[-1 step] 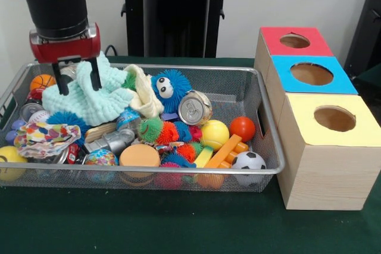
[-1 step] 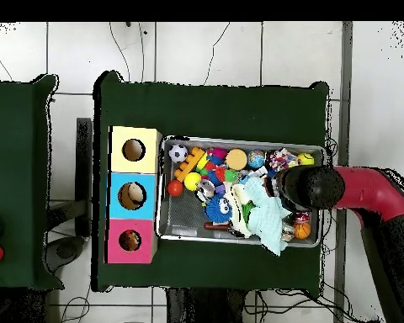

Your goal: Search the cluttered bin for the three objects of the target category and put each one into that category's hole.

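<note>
soccer ball (image 1: 248, 161) at bin's (image 1: 269, 147) near rim, mint cloth (image 1: 89, 100) beneath spread, empty fingers (image 1: 76, 76)

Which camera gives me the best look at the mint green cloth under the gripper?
The front view: the mint green cloth lies heaped there with the open gripper straddling its top. In the overhead view the arm hides part of it, leaving a pale patch.

Bright, even light; soft shadows
</note>
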`<state>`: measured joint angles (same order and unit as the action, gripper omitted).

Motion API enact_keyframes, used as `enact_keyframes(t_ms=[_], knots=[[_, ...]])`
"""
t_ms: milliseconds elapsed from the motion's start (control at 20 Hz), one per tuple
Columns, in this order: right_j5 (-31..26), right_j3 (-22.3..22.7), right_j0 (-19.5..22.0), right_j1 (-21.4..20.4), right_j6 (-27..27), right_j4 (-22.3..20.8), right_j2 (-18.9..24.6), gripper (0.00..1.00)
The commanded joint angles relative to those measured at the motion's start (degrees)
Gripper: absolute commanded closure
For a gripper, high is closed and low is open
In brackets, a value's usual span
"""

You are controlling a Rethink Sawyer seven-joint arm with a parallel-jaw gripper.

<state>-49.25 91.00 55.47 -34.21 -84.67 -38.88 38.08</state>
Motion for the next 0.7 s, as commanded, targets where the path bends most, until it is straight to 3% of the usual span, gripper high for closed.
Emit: enact_keyframes(t_ms=[50, 250, 700], knots=[[7.3, 5.2, 2.2, 3.8, 5.8, -3.5, -1.0, 0.0], [9.2, 6.2, 3.1, 4.5, 5.9, -3.0, -0.6, 0.0], [5.9, 5.5, 3.7, 6.3, 8.0, -0.9, 0.4, 0.0]])
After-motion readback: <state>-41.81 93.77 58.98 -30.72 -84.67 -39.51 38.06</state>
